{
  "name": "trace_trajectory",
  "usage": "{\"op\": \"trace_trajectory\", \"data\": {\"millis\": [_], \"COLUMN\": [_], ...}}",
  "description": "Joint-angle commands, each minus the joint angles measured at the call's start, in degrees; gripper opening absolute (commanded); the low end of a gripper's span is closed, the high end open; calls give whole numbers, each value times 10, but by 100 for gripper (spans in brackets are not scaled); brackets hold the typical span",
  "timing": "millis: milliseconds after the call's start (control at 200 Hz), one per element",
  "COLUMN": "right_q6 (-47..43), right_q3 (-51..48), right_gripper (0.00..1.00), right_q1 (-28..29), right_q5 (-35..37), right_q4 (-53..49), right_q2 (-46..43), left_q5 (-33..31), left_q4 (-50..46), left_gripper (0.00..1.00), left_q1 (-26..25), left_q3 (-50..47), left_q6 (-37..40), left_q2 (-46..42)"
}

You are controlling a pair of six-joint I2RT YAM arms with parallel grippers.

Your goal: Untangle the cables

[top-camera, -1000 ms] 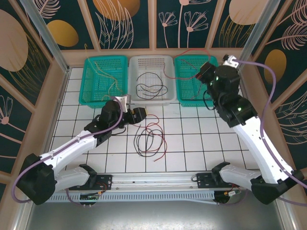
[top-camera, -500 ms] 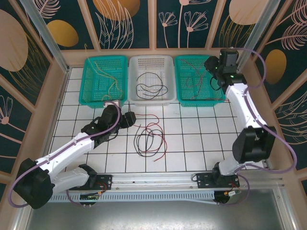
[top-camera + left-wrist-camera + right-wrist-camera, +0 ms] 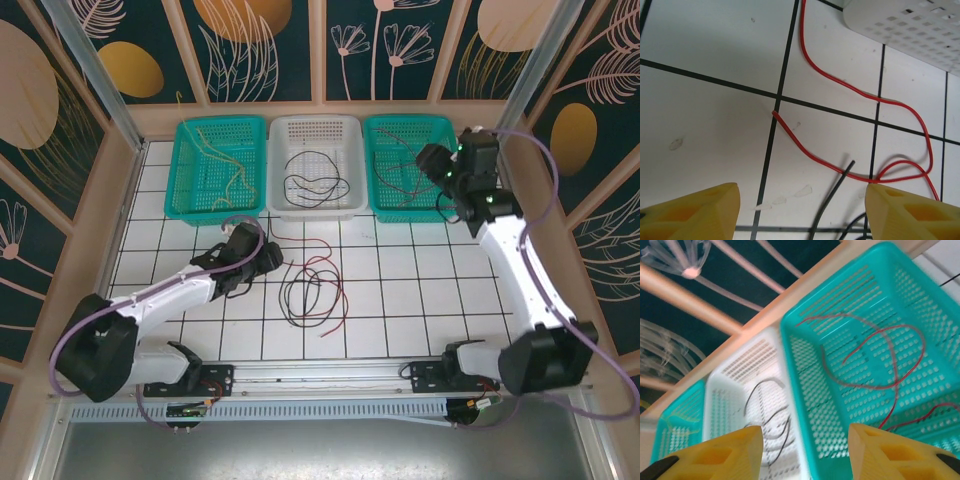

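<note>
Dropped since a second ago, the red cable (image 3: 865, 386) lies in the right teal basket (image 3: 805, 385) below the right gripper (image 3: 805, 450), spread and empty. Overhead, the white basket (image 3: 315, 207) holds black cables (image 3: 315, 185), the left teal basket (image 3: 205, 210) yellow cables (image 3: 238, 175). The left gripper (image 3: 800, 210), wide, frames the red-and-black floor tangle (image 3: 840, 85).

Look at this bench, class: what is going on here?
Cable untangling is under way. The left gripper hangs open over a red cable and a black cable tangled on the table. The right gripper is open and empty above the right basket, which holds red cables. The white basket holds black cables, the left basket yellow cables.
</note>
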Motion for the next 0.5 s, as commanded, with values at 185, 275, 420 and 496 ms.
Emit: {"op": "trace_trajectory", "data": {"millis": [185, 275, 420, 496], "right_q6": [34, 52, 56, 56], "right_q3": [-104, -121, -128, -124], "right_gripper": [47, 47, 47, 47], "right_q1": [221, 261, 309, 324], "right_q5": [100, 111, 131, 140], "right_q4": [-30, -24, -11, -7], "right_q2": [-81, -92, -94, -91], "left_q5": [20, 18, 21, 27], "left_q4": [66, 71, 96, 105], "left_gripper": [57, 54, 52, 48], "left_q1": [33, 39, 44, 45], "left_q3": [16, 26, 33, 43], "left_q6": [-46, -48, -49, -50], "left_q2": [87, 105, 127, 141]}}
